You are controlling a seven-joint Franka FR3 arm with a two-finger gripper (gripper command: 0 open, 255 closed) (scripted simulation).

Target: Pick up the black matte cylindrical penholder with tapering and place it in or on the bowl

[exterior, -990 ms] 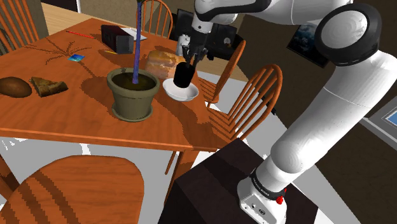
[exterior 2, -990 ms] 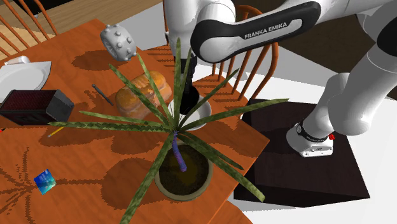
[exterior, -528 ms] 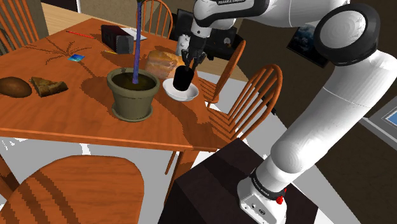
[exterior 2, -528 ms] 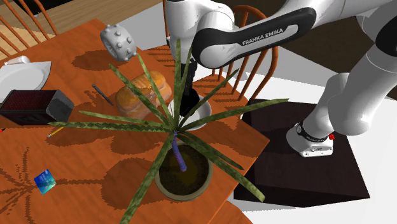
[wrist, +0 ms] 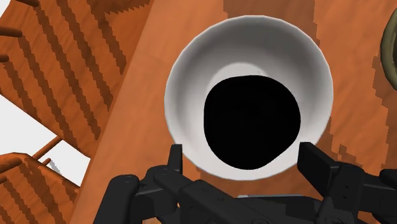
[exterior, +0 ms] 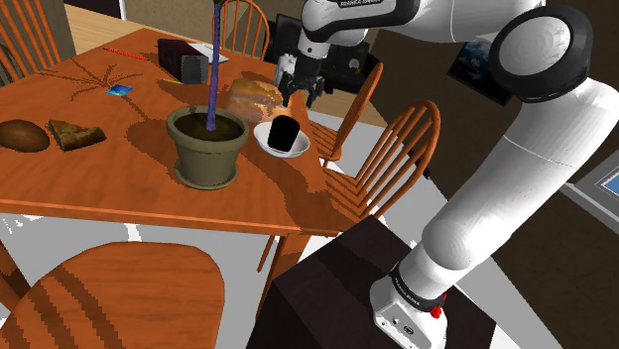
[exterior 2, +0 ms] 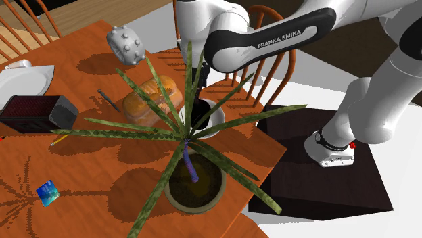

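The black tapered penholder [exterior: 285, 133] stands in the white bowl [exterior: 301, 150] near the table's edge, free of the fingers. My gripper [exterior: 298, 93] hangs just above it, open. In the wrist view the penholder's dark round top [wrist: 251, 121] sits inside the bowl's rim [wrist: 184, 76], and my gripper [wrist: 243, 156] has its fingers [wrist: 175, 159] spread wide to either side without touching it. In the second exterior view the penholder [exterior 2: 201, 111] shows in the bowl [exterior 2: 218, 115] behind plant leaves.
A potted plant [exterior: 206, 146] with long leaves stands close beside the bowl, and a bread loaf [exterior: 253, 96] lies just behind it. Wooden chairs [exterior: 397, 149] line the table's edge. Farther off are a dark box [exterior: 184, 59] and a white plate [exterior 2: 24, 80].
The fingers have opened and let go of the penholder, which now rests in the bowl. The hand has risen slightly above it.
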